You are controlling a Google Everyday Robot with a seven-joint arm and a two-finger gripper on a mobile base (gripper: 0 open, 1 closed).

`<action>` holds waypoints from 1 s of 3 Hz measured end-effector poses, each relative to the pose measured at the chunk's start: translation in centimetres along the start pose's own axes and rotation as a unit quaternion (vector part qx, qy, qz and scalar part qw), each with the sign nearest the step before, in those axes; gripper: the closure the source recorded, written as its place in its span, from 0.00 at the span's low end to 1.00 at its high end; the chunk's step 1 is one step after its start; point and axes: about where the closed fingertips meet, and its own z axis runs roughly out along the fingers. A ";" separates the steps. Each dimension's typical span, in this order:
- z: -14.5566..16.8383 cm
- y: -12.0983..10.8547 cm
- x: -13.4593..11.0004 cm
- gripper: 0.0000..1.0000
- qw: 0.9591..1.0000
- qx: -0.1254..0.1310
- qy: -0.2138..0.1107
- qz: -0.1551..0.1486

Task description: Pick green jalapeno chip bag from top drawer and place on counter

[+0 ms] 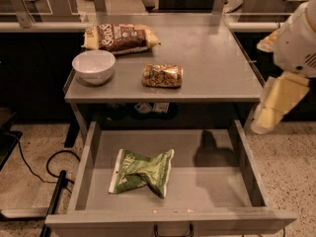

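The green jalapeno chip bag (142,172) lies crumpled on the flat bottom of the open top drawer (207,194), left of its middle. The drawer is pulled out below the counter (212,58), with its dark handle at the bottom edge. My gripper (270,110) hangs at the right, beside the counter's front right corner and above the drawer's right wall. It is well apart from the bag and holds nothing that I can see. Its shadow falls on the drawer's floor to the right of the bag.
On the counter are a brown-and-cream bag (121,37) at the back left, a white bowl (93,66) at the front left and a small golden-brown can on its side near the middle. A black cable (37,174) lies on the speckled floor at the left.
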 end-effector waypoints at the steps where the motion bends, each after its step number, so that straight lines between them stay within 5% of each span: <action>1: 3.5 0.7 -4.7 0.00 0.998 0.007 -0.059 -0.015; 2: 6.1 1.7 -7.6 0.00 0.994 -0.007 -0.107 -0.023; 3: 6.0 1.7 -8.1 0.00 0.993 -0.005 -0.114 -0.022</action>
